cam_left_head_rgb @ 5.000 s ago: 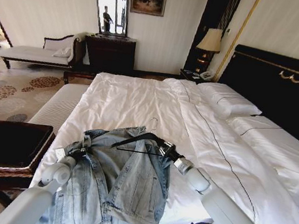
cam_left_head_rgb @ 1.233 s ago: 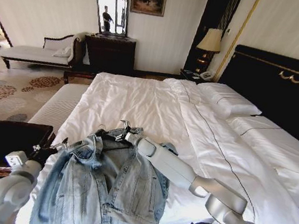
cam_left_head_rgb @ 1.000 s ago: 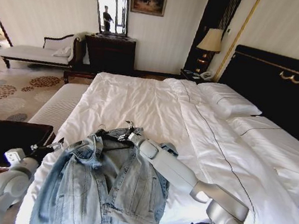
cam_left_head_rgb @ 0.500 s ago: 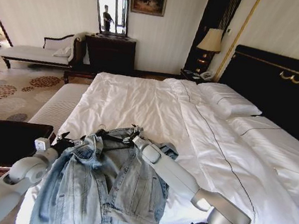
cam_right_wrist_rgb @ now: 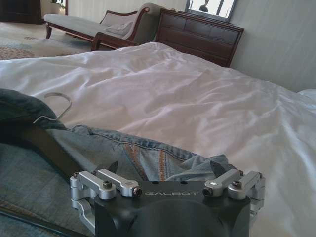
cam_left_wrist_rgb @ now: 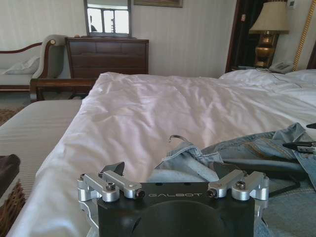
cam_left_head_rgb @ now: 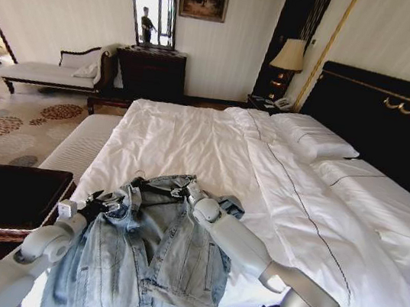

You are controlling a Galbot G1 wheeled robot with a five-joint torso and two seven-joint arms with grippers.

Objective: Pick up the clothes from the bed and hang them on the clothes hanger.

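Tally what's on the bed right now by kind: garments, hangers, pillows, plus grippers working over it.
Garments: 1, the denim jacket
Hangers: 1, the black hanger, lying in the jacket's collar
Pillows: 2, the near pillow and the far pillow
Grippers: 2, the left gripper and the right gripper, both at the collar
Total: 6

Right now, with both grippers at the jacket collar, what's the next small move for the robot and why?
Probably close the left gripper on the denim jacket collar fold between its open fingers, seen in the left wrist view. The clothes hanger lies tucked under the collar with its hook poking out onto the bed, while the right gripper sits at the collar's other side, also open.
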